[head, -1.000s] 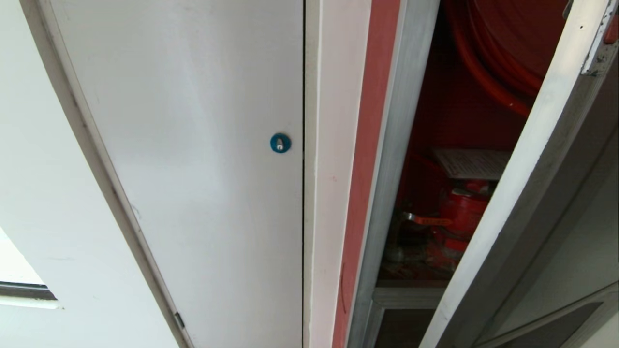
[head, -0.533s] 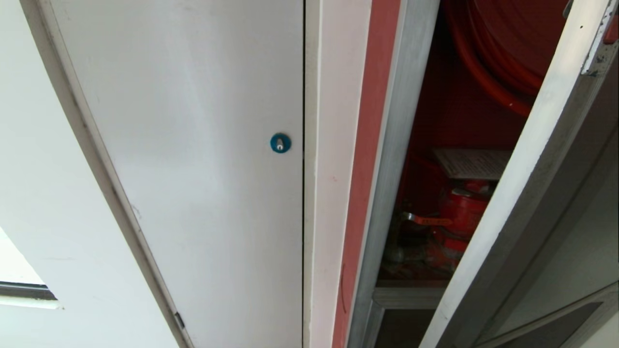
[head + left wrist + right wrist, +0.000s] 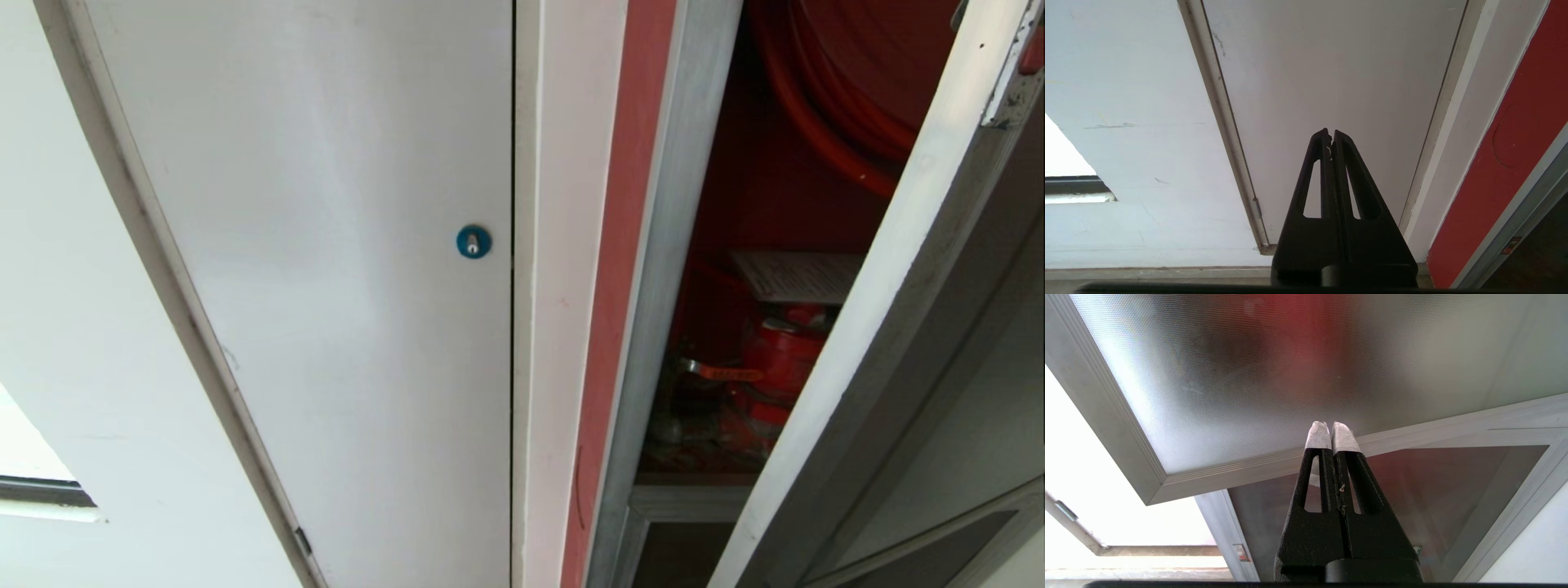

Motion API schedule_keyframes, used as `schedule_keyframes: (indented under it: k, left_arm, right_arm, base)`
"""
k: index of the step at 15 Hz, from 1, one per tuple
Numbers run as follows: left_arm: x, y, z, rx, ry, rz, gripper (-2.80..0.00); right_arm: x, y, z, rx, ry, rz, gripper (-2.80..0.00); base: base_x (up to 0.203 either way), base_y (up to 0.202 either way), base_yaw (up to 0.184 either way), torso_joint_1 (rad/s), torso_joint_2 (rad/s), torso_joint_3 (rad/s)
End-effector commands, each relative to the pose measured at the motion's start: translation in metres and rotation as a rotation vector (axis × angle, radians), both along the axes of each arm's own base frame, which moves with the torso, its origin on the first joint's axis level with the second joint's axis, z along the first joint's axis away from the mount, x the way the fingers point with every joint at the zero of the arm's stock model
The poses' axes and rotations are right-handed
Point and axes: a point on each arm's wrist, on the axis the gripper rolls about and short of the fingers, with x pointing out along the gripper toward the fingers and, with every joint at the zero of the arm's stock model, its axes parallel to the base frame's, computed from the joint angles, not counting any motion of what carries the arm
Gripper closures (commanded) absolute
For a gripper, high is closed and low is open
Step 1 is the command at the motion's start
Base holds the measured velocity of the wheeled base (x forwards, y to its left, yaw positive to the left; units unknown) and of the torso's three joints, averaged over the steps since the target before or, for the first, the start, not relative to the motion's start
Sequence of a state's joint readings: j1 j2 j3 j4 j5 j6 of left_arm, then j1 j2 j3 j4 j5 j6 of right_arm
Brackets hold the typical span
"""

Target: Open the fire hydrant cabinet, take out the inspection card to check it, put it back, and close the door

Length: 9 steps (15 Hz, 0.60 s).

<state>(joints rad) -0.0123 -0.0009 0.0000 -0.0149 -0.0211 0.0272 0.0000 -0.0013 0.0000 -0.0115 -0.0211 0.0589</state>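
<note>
The fire hydrant cabinet [image 3: 653, 343] stands partly open at the right of the head view, its red inside showing a hose reel [image 3: 849, 90] and a red valve [image 3: 775, 367]. The pale inspection card [image 3: 796, 276] lies flat just above the valve. The door [image 3: 882, 327] swings out ajar, its silver frame crossing the opening; its textured glass [image 3: 1290, 367] fills the right wrist view. My right gripper [image 3: 1331, 426], with white-taped tips, is shut and empty below the door's lower frame. My left gripper [image 3: 1330, 132] is shut and empty, facing the white panel. Neither arm shows in the head view.
A plain white panel [image 3: 343, 245] with a blue round lock [image 3: 473, 242] is left of the cabinet, with a white post [image 3: 563, 294] between them. A smaller lower dark glass pane [image 3: 1412, 498] sits under the door. White wall [image 3: 1126, 122] lies further left.
</note>
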Motion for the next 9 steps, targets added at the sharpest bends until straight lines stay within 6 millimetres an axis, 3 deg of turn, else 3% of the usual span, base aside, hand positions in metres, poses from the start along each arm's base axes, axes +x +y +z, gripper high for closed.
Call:
schedule_keyframes:
  k: [1,5,9]
  left_arm:
    - [0.001,0.000,-0.003,0.001,0.013,0.000,0.00]
    - [0.001,0.000,-0.003,0.001,0.013,0.000,0.00]
    - [0.001,0.000,-0.003,0.001,0.013,0.000,0.00]
  right_arm:
    - [0.000,0.000,-0.001,0.002,0.004,0.000,0.00]
    - [-0.001,0.000,0.002,0.009,-0.007,-0.005,0.00]
    - [-0.008,0.000,0.039,0.076,-0.053,0.005,0.00]
  base:
    - [0.000,0.000,0.000,0.000,0.00,0.000]
    - [0.000,0.000,0.000,0.000,0.00,0.000]
    - [0.000,0.000,0.000,0.000,0.00,0.000]
